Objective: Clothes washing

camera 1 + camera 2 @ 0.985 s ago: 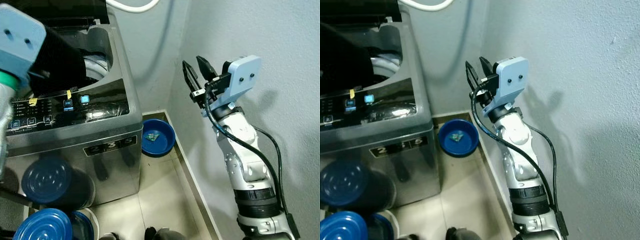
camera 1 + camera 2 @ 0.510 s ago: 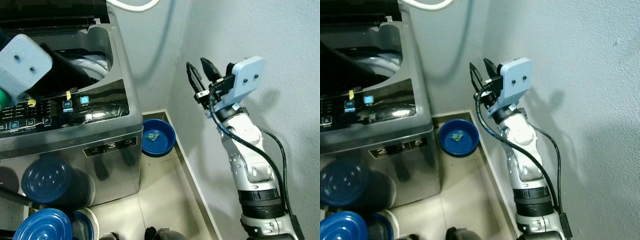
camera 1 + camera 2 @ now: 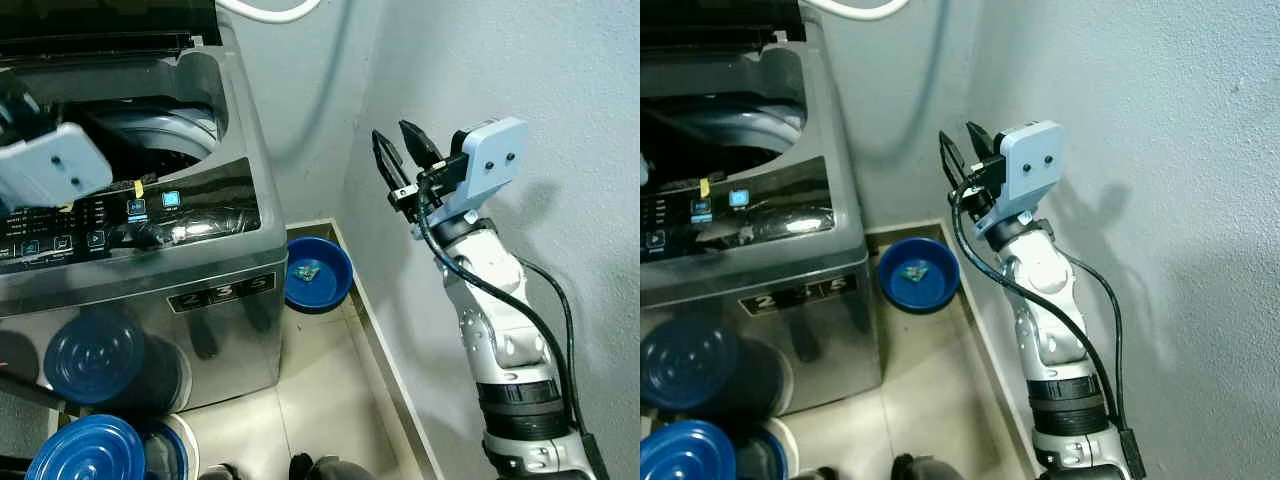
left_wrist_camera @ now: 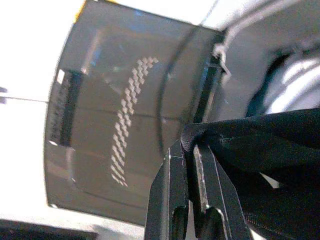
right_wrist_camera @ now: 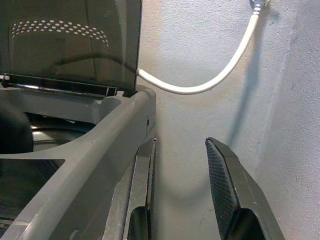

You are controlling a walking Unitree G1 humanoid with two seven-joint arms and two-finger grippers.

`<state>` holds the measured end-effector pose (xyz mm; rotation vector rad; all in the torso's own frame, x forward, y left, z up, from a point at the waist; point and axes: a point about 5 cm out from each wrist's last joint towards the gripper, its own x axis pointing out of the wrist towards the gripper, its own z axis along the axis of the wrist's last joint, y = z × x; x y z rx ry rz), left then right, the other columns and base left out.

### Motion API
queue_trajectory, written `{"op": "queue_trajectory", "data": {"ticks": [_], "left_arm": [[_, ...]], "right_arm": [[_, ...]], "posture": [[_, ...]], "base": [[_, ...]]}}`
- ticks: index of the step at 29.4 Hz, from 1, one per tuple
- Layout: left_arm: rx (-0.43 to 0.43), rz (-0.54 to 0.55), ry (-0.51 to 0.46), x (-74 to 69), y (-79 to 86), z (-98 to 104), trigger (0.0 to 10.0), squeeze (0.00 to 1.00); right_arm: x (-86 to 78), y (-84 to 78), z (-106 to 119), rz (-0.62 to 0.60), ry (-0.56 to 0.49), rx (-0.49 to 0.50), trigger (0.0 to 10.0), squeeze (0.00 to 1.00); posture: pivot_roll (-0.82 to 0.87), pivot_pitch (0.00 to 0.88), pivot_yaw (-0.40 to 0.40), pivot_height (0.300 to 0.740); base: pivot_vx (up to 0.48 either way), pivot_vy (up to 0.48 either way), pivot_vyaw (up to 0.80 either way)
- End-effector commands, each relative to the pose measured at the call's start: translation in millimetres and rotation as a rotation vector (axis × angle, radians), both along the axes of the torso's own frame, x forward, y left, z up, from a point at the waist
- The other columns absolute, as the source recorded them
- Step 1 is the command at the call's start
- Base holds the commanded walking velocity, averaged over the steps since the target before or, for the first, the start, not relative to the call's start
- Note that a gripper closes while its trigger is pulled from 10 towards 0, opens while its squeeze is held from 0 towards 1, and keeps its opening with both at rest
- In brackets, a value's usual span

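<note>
The left tool (image 4: pixel 192 150) is pinched closed on a fold of black garment (image 4: pixel 260 145) over the open washing machine (image 3: pixel 215 215). The right arm is raised beside the wall, its right tool (image 3: pixel 400 150) empty, fingers parted.

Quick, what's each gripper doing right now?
Left gripper: closed on a black cloth.
Right gripper: open, holding nothing, raised beside the washing machine.

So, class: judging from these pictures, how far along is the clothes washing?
Done: the washing machine has its lid up. In hand: the left hand is pinching a black garment at the tub. The right hand is open beside the wall. Left: dropping the garment, closing the lid and starting a cycle.
</note>
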<state>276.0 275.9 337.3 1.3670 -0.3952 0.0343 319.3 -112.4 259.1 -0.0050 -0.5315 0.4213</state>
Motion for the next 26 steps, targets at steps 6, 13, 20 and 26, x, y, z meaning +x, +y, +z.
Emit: {"op": "queue_trajectory", "data": {"ticks": [6, 13, 20, 26], "left_arm": [[-0.053, -0.006, -0.043, -1.4, -2.2, 1, 10.0, 0.0], [-0.084, 0.05, -0.056, 1.0, 8.8, 3, 10.0, 1.0], [-0.472, 0.255, -0.108, 3.3, 48.0, 12, 10.0, 1.0], [-0.818, 0.305, -0.127, 4.7, 72.0, 18, 10.0, 1.0]], "right_arm": [[-1.0, -0.5, -2, -0.001, 0.013, 0.002, 10.0, 0.0], [-1.0, -1.7, -1, -0.006, 0.011, 0.003, 10.0, 0.0], [-2.0, 0.3, -2, -0.001, 0.014, 0.006, 10.0, 0.0], [-1.6, 0.1, -1, -0.003, 0.014, 0.006, 10.0, 0.0]], "posture": [[0.07, 0.125, -0.024, 0.74], [0.07, 0.127, -0.022, 0.74], [0.07, 0.13, -0.022, 0.74], [0.07, 0.129, -0.02, 0.74]], "base": [[0.0, 0.0, 0.0], [0.0, 0.0, 0.0], [0.0, 0.0, 0.0], [0.0, 0.0, 0.0]]}}
